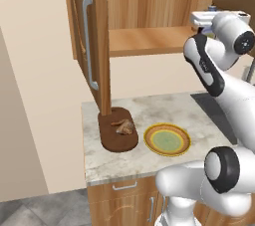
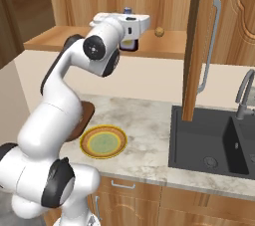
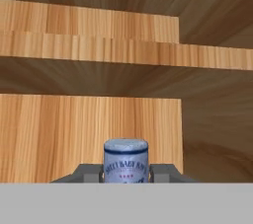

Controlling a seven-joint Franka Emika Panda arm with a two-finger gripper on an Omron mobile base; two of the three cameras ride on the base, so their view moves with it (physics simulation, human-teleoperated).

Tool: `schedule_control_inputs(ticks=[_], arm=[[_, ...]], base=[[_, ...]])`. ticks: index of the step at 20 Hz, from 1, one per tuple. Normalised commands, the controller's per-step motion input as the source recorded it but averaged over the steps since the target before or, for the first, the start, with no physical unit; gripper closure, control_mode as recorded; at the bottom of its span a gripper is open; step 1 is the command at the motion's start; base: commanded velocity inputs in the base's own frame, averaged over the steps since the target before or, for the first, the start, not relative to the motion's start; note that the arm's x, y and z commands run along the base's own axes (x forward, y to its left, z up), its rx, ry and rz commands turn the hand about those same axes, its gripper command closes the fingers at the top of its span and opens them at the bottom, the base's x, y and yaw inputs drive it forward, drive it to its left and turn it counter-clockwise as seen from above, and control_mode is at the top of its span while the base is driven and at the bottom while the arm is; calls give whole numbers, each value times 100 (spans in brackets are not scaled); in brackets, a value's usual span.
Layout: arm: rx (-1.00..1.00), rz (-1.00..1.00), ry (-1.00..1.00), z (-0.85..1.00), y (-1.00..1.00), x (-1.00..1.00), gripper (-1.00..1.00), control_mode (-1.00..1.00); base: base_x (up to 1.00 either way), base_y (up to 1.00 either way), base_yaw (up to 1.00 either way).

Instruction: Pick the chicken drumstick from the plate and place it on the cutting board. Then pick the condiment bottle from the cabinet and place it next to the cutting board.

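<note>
on the marble counter (image 1: 99, 165), chicken drumstick (image 1: 124, 127) on cutting board (image 1: 117, 138); gripper (image 3: 126, 174) straddles condiment bottle (image 3: 126, 161), grip unclear.

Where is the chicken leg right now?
In the left base view, the chicken drumstick lies on the cutting board, left of the plate, near the open cabinet door.

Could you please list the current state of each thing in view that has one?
chicken drumstick: lying on the cutting board.
plate: empty, on the counter.
cabinet: door open.
condiment bottle: upright between the jaws.
gripper: at the cabinet shelf; grip unclear.
</note>
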Motion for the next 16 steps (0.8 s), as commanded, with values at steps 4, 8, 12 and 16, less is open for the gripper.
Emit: schedule_control_inputs(ticks=[4, 8, 12, 16], arm=[[0, 0, 0, 0, 0, -61, 100, -100], [0, 0, 0, 0, 0, -63, 100, -100], [0, 0, 0, -2, 0, -66, 100, -100], [0, 0, 1, -9, 6, -66, 100, -100]], base=[[0, 0, 0], [0, 0, 0], [0, 0, 0], [0, 0, 0]])
